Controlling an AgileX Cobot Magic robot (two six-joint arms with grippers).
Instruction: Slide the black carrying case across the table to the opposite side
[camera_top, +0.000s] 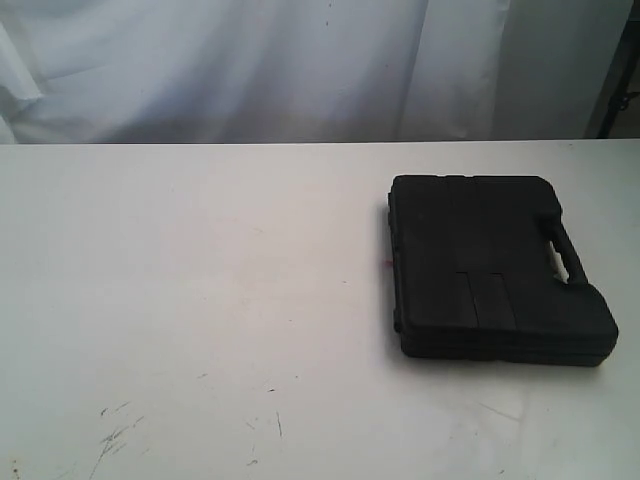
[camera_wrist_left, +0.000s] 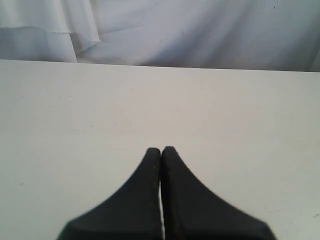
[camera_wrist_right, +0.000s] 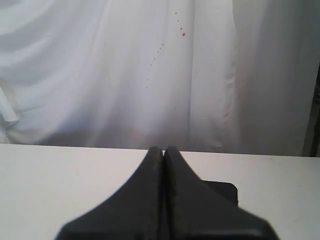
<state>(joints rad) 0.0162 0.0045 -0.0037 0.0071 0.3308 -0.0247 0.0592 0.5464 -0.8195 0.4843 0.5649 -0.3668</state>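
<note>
The black case (camera_top: 495, 268) lies flat on the right part of the white table (camera_top: 200, 300), its handle slot along the right edge. Neither arm shows in the exterior view. In the left wrist view my left gripper (camera_wrist_left: 161, 150) is shut with nothing between its fingers, above bare table (camera_wrist_left: 100, 110). My right gripper (camera_wrist_right: 163, 149) is shut too, holding nothing. A corner of the case (camera_wrist_right: 225, 191) peeks out from behind its fingers, the rest hidden by them.
A white curtain (camera_top: 300, 60) hangs behind the table's far edge. Dark scuff marks (camera_top: 115, 435) lie near the front left. A tiny red dot (camera_top: 384, 264) sits just left of the case. A dark stand (camera_top: 620, 90) shows at the far right.
</note>
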